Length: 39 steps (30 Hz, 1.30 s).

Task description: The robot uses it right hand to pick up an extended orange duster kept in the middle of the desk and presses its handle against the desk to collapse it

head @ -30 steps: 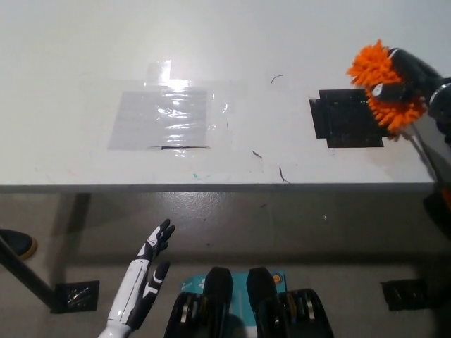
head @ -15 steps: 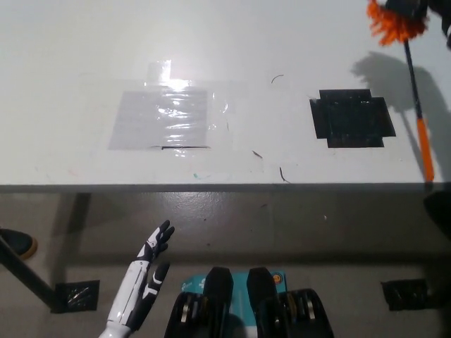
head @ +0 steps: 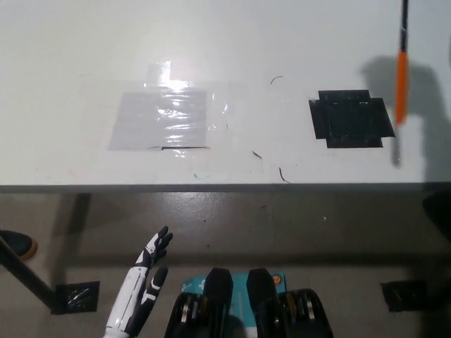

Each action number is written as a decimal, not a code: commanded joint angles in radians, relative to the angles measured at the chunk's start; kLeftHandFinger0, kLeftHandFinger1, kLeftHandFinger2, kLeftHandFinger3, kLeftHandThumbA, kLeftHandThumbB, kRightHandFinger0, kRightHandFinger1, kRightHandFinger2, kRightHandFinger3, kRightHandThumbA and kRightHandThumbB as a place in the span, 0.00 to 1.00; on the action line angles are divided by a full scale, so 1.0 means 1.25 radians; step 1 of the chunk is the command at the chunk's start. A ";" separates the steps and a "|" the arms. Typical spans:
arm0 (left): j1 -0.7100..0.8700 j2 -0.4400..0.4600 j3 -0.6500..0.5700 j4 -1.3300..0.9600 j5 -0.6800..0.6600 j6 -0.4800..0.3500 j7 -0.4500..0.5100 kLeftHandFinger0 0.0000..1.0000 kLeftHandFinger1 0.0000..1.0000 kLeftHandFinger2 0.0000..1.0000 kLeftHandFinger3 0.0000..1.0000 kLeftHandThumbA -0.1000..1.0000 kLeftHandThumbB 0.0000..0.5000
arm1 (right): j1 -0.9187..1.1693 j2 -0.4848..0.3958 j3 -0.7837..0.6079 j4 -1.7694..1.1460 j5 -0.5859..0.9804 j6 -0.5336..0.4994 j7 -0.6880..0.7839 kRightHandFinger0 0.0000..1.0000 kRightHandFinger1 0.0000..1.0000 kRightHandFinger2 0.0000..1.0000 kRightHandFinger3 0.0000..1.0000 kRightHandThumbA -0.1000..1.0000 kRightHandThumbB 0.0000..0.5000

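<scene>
- Since the frame 0.5 seconds back, the orange duster [head: 402,74] has risen in the head view: its fluffy orange head and the black right hand holding it have gone past the top edge, leaving only the shaft showing.
- That shaft runs nearly vertical down the picture at the far right, black at the top, orange in the middle, thin and grey at the lower tip.
- Its long axis points down toward the white desk [head: 282,42], and the tip ends just right of the black tape patch [head: 351,118]. Whether the tip touches the desk is unclear.
- A soft shadow lies around the shaft.
- With the right hand out of view, its grip cannot be confirmed.
- The white left hand [head: 144,278] rests at lower left, below the desk edge, fingers apart and empty, well apart from the duster.
- A clear tape patch [head: 165,118] lies left of centre.
</scene>
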<state>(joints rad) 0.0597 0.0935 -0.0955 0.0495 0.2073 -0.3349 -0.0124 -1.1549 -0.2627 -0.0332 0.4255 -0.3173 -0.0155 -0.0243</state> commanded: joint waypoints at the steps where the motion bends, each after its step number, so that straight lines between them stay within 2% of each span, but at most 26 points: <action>1: 0.010 -0.005 0.010 -0.022 -0.019 -0.012 0.008 1.00 1.00 1.00 1.00 1.00 0.17 | -0.008 0.042 -0.013 0.094 -0.053 -0.200 -0.242 0.00 0.18 0.58 0.64 0.00 0.17; 2: 0.010 -0.007 0.010 -0.024 -0.022 -0.008 0.008 1.00 1.00 1.00 1.00 1.00 0.18 | -0.010 0.049 -0.010 0.125 -0.060 -0.228 -0.270 0.00 0.16 0.58 0.65 0.00 0.16; 5: 0.010 -0.007 0.010 -0.024 -0.022 -0.008 0.008 1.00 1.00 1.00 1.00 1.00 0.18 | -0.013 0.049 -0.009 0.139 -0.064 -0.242 -0.282 0.00 0.15 0.58 0.65 0.00 0.16; 8: 0.011 -0.012 0.012 -0.022 -0.025 -0.019 0.013 1.00 1.00 1.00 1.00 1.00 0.15 | -0.007 0.099 -0.017 0.240 -0.075 -0.283 -0.401 0.00 0.06 0.50 0.60 0.00 0.16; 10: 0.010 -0.012 0.011 -0.019 -0.034 -0.026 0.010 1.00 1.00 1.00 1.00 1.00 0.12 | -0.009 0.105 -0.014 0.273 -0.077 -0.315 -0.432 0.00 0.04 0.49 0.60 0.00 0.16; 12: 0.010 -0.012 0.012 -0.019 -0.034 -0.026 0.010 1.00 1.00 1.00 1.00 1.00 0.12 | -0.012 0.104 -0.012 0.283 -0.079 -0.322 -0.440 0.00 0.04 0.49 0.60 0.00 0.16; 14: 0.010 -0.013 0.012 -0.025 -0.029 -0.012 0.010 1.00 1.00 1.00 1.00 1.00 0.16 | -0.012 0.113 0.015 0.356 -0.087 -0.364 -0.509 0.00 0.00 0.47 0.62 0.00 0.14; 16: 0.009 -0.011 0.012 -0.023 -0.029 -0.014 0.010 1.00 1.00 1.00 1.00 1.00 0.16 | -0.018 0.116 0.032 0.399 -0.080 -0.364 -0.536 0.00 0.04 0.53 0.62 0.00 0.13; 18: 0.009 -0.011 0.012 -0.024 -0.029 -0.013 0.009 1.00 1.00 1.00 1.00 1.00 0.16 | -0.021 0.114 0.040 0.405 -0.077 -0.364 -0.547 0.00 0.04 0.53 0.63 0.00 0.13; 19: 0.009 -0.010 0.012 -0.024 -0.030 -0.014 0.008 1.00 1.00 1.00 1.00 1.00 0.14 | -0.025 0.116 0.044 0.422 -0.070 -0.364 -0.553 0.03 0.10 0.56 0.63 0.00 0.14; 20: 0.010 -0.010 0.012 -0.023 -0.033 -0.016 0.007 1.00 1.00 1.00 1.00 1.00 0.12 | -0.033 0.119 0.046 0.453 -0.054 -0.364 -0.558 0.01 0.14 0.58 0.59 0.00 0.13; 21: 0.012 -0.009 0.011 -0.021 -0.033 -0.021 0.007 1.00 1.00 1.00 1.00 1.00 0.12 | -0.038 0.114 0.057 0.469 -0.060 -0.364 -0.575 0.00 0.14 0.59 0.59 0.00 0.10; 24: 0.013 -0.009 0.010 -0.022 -0.031 -0.021 0.007 1.00 1.00 1.00 1.00 1.00 0.14 | -0.044 0.110 0.072 0.479 -0.062 -0.364 -0.597 0.00 0.13 0.59 0.57 0.00 0.09; 25: 0.013 -0.009 0.010 -0.022 -0.031 -0.021 0.007 1.00 1.00 1.00 1.00 1.00 0.15 | -0.045 0.109 0.077 0.482 -0.060 -0.364 -0.601 0.00 0.18 0.65 0.64 0.00 0.08; 26: 0.013 -0.007 0.010 -0.023 -0.021 -0.017 0.008 1.00 1.00 1.00 1.00 1.00 0.14 | -0.059 0.097 0.091 0.493 -0.074 -0.364 -0.620 0.00 0.10 0.58 0.66 0.00 0.11; 27: 0.010 -0.007 0.010 -0.022 -0.020 -0.017 0.009 1.00 1.00 1.00 1.00 1.00 0.14 | -0.064 0.094 0.097 0.497 -0.074 -0.364 -0.626 0.00 0.09 0.56 0.66 0.00 0.10; 28: 0.010 -0.006 0.010 -0.020 -0.029 -0.019 0.006 1.00 1.00 1.00 1.00 1.00 0.15 | -0.081 0.089 0.094 0.496 -0.081 -0.364 -0.633 0.00 0.03 0.49 0.61 0.00 0.09; 31: 0.006 -0.007 0.012 -0.016 -0.026 -0.019 0.009 1.00 1.00 1.00 1.00 1.00 0.16 | -0.105 0.085 0.090 0.500 -0.073 -0.364 -0.634 0.00 0.03 0.50 0.60 0.00 0.05; 32: 0.006 -0.006 0.012 -0.017 -0.026 -0.018 0.008 1.00 1.00 1.00 1.00 1.00 0.16 | -0.111 0.082 0.094 0.498 -0.072 -0.364 -0.639 0.00 0.04 0.53 0.62 0.00 0.04; 34: 0.002 -0.006 0.012 -0.017 -0.026 -0.020 0.008 1.00 1.00 1.00 1.00 1.00 0.14 | -0.139 0.063 0.112 0.472 -0.055 -0.364 -0.644 0.00 0.07 0.65 0.77 0.00 0.05; 35: 0.002 -0.006 0.011 -0.017 -0.027 -0.019 0.007 1.00 1.00 1.00 1.00 1.00 0.14 | -0.150 0.056 0.118 0.469 -0.057 -0.364 -0.645 0.00 0.09 0.67 0.83 0.00 0.04; 37: -0.002 -0.006 0.010 -0.017 -0.031 -0.015 0.003 1.00 1.00 1.00 1.00 1.00 0.15 | -0.165 0.046 0.128 0.469 -0.058 -0.364 -0.653 0.00 0.12 0.68 0.86 0.00 0.03; 39: -0.003 -0.006 0.008 -0.015 -0.026 -0.020 0.006 1.00 1.00 1.00 1.00 1.00 0.14 | -0.190 0.042 0.106 0.455 -0.055 -0.364 -0.634 0.00 0.12 0.67 0.83 0.00 0.03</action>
<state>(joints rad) 0.0640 0.0902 -0.0955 0.0497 0.2003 -0.3338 -0.0127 -1.2041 -0.1579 0.0940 1.0551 -0.3778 -0.3471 -0.6866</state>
